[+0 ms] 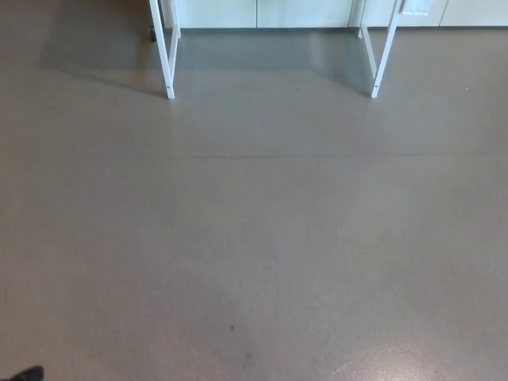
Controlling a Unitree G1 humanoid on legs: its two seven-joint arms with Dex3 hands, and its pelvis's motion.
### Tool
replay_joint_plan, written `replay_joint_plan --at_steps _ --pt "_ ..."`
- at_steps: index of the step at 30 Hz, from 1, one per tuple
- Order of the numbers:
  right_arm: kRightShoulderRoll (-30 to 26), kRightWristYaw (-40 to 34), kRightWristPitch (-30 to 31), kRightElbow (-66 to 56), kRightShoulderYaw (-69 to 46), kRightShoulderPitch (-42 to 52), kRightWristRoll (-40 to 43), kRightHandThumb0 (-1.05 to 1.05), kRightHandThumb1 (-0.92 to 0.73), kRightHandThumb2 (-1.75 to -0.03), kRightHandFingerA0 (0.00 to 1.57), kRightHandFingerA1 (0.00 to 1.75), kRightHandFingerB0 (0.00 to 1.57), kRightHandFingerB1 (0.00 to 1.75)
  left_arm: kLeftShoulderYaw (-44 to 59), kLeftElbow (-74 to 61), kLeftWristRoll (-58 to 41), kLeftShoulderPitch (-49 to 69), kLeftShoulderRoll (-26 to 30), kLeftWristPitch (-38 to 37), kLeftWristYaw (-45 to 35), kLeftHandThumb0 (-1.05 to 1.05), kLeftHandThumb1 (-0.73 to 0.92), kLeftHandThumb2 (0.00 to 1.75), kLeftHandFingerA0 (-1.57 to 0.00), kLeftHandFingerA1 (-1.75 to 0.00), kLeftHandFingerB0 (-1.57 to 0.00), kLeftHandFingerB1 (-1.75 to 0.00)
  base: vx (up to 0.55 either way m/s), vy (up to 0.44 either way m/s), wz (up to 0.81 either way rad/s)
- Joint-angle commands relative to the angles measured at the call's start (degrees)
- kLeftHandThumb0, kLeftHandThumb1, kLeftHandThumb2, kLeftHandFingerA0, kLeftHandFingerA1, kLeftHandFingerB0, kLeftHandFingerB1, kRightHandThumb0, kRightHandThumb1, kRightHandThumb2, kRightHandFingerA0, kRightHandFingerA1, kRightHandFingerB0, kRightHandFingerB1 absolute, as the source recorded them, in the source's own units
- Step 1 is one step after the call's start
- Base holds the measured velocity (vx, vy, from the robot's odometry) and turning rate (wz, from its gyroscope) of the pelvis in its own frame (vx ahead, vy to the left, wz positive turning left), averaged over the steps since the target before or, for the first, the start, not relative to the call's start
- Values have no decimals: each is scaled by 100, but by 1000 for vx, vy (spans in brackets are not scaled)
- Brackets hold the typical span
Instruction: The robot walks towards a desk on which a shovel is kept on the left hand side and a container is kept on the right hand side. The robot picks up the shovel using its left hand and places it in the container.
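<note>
Nearest to the camera, at about 7 o'clock in the lowest corner of the view, a small black shape comes in; it may be a part of the robot, but too little of it shows to say which part. Neither the left hand nor the right hand is in view, so I cannot tell whether they are released, clenched or holding something. From there the grey floor fills almost the whole picture, bare and smooth, with a thin seam running across it in the middle distance and a few small dark marks near 6 o'clock. Farther away, at 11 o'clock and at 1 o'clock, two white desk legs stand on the floor, with a soft shadow between them, and behind them, at 12 o'clock, there are pale cabinet fronts. The desk top lies above the upper edge of the picture, so the shovel and the container do not show. In my judgement the step in hand is the walk towards the desk. The next move calls for more steps forward, straight between the two legs, until the desk top comes into view.
</note>
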Motion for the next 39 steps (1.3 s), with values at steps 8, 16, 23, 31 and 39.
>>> replay_joint_plan --at_steps 8,16,23,31,39 --pt "79 676 -449 -443 -310 354 711 -26 -54 -56 55 43 37 36 437 -151 -828 172 -26 -177 -949 -7 41 88 -28 -58 -19 -51 0 0 0" --pt "92 708 -646 -300 -269 633 631 -35 -47 -66 52 49 37 42 433 -129 -719 523 -73 -303 -771 -7 40 88 -37 -60 -21 -51 0 0 0" --pt "57 709 -985 -105 -206 732 487 -36 -47 -66 54 50 38 44 427 -147 -695 686 -114 -346 -711 -9 56 56 -50 -46 -36 -34 18 -15 11" --pt "12 714 -1285 185 -168 704 425 -36 -48 -67 57 51 38 44 417 -140 -703 742 -84 -312 -737 -8 57 56 -52 -46 -38 -35 47 149 -14" --pt "-2 623 -1275 276 -135 597 378 -35 -47 -66 58 51 39 43 350 -118 -637 712 -47 -464 -776 -10 58 56 -51 -46 -36 -35 163 211 2"
